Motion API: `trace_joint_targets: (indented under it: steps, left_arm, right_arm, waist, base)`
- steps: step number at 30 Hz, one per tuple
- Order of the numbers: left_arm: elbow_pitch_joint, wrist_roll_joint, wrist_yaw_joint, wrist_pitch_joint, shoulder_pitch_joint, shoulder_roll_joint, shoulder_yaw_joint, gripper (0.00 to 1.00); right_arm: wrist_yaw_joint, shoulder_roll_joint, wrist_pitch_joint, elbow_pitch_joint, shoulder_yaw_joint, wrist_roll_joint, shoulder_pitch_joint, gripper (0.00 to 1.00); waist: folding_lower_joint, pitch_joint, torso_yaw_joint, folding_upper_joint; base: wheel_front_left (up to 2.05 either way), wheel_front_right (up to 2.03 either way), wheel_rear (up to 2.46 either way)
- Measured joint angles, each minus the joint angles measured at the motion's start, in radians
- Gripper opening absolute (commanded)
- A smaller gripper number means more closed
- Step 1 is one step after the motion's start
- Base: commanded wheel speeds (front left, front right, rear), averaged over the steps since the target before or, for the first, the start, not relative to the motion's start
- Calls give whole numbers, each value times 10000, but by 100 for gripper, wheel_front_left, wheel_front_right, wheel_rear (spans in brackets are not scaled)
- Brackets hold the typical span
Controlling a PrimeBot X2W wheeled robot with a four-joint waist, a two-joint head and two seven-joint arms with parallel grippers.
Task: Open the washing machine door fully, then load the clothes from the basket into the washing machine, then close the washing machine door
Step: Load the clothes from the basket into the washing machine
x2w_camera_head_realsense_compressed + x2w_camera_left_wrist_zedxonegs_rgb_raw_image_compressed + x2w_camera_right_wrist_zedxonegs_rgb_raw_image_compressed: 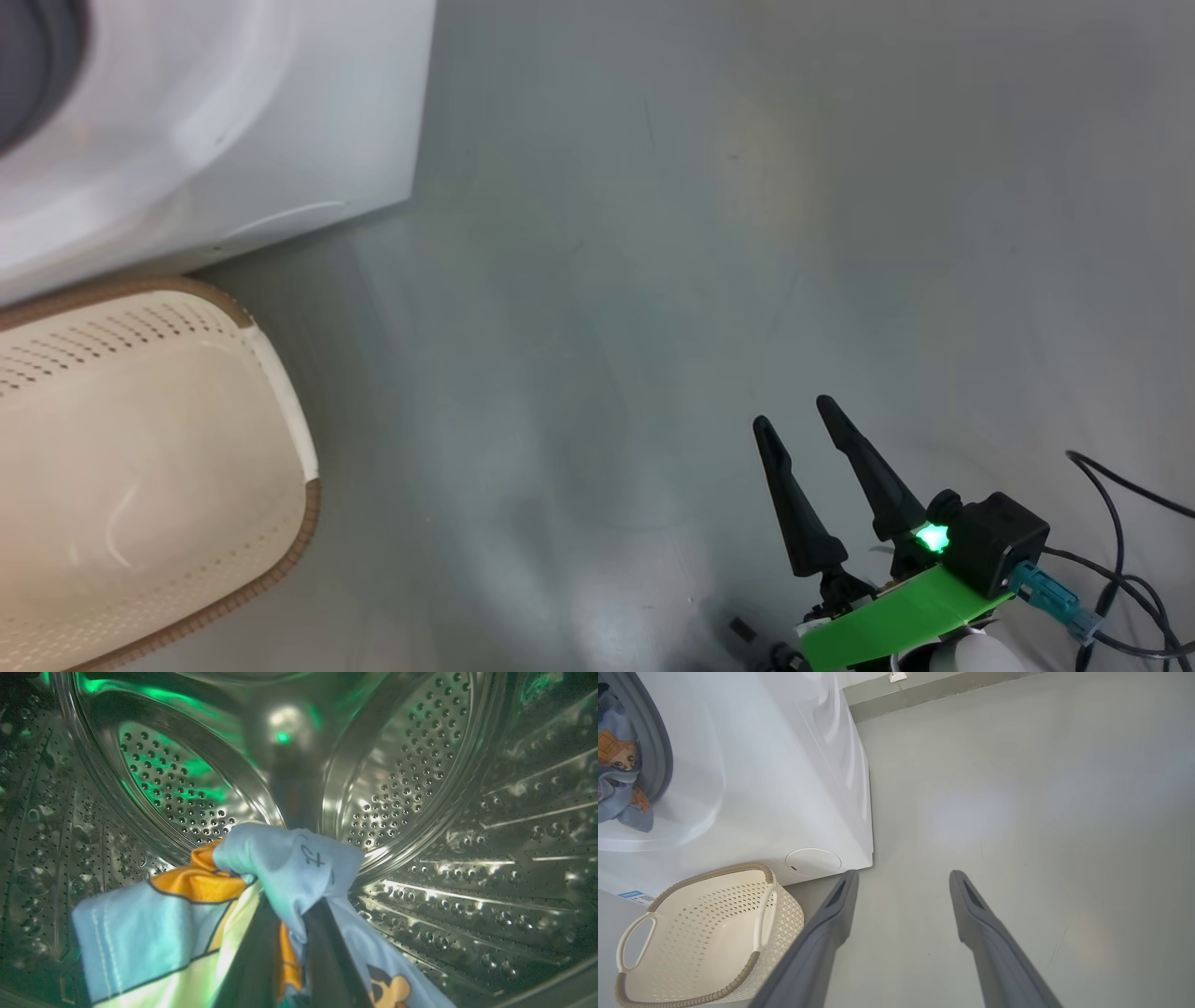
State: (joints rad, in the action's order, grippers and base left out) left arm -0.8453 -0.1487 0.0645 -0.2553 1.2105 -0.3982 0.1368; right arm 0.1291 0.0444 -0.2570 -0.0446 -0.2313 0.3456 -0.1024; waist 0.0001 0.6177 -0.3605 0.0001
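The left gripper (292, 914) is seen inside the steel drum (420, 765), its two fingers closed on a bunched fold of the clothes (289, 863). The light-blue, bear-printed cloth is draped over and around the fingers and is held above the drum wall, not laid down. In the right wrist view more of the same cloth is seen at the mouth of the machine (280, 112), hanging by the grey ring (663, 756). The basket (308, 504) is set on the floor (747, 233) just in front of the machine, and no cloth is seen in the part of it that can be viewed. The right gripper (794, 413) is held with its jaws wide apart and with nothing between them, over bare floor and well apart from basket and machine. The opening step is judged done, since the drum has been entered, and the loading is judged to be near its end. The held piece is yet to be released, and any cloth by the ring may need to be pushed further in. The arm is then to be withdrawn and the door closed. Where the door stands cannot be told.
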Motion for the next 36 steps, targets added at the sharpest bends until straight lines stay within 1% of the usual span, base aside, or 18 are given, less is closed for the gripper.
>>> trace_joint_targets:
  steps: [4,7,11,13,15,16,17,18,21,26,32,36]
  left_arm:
    - [449,29,29,-2,407,-29,121,0]
    - [782,119,190,-2,609,-113,221,0]
    - [516,307,194,-12,643,-190,146,0]
    - [307,311,309,-13,644,-150,119,0]
    - [123,380,328,-12,646,-125,69,39]
    - [130,395,387,-12,648,-90,67,47]
    - [136,397,414,-12,654,-50,52,77]
    - [144,403,435,-12,655,8,27,100]
    - [105,633,606,-12,642,155,-67,100]
    - [-44,692,918,-12,634,412,-157,100]
    - [-282,683,1072,-13,433,915,-251,100]
    - [-635,529,1055,-13,115,1244,-238,100]
  right_arm:
    - [0,-6,0,96,-36,-6,-1,100]
    - [0,-13,0,217,-117,2,-5,100]
    - [0,-27,0,226,-151,82,-6,100]
    - [0,-27,0,222,-153,96,-6,100]
    - [0,-27,0,207,-161,96,-9,100]
    - [0,-27,0,205,-155,98,-12,100]
    - [0,-29,0,203,-151,98,-15,100]
    - [0,-27,0,196,-153,100,-33,100]
    - [0,-29,0,150,-171,100,-86,100]
    - [0,-27,0,54,-174,98,-250,100]
    - [0,-23,0,-123,-140,98,-249,100]
    - [0,-19,0,-196,-92,98,-250,100]
  waist:
    - [0,268,-96,0]
    - [0,466,-166,0]
    - [0,670,-231,0]
    - [0,719,-223,0]
    - [0,728,-189,0]
    - [1,729,-160,0]
    - [0,726,-120,0]
    - [0,720,-74,0]
    - [0,630,43,0]
    - [-2,380,253,0]
    - [-1,86,570,0]
    - [-2,-110,798,0]
  base:
    - [0,0,0]
    - [0,0,0]
    - [0,0,0]
    - [0,0,0]
    - [0,0,0]
    - [0,0,0]
    - [0,0,0]
    - [0,0,0]
    - [0,0,0]
    - [0,0,0]
    - [0,0,0]
    - [0,0,0]
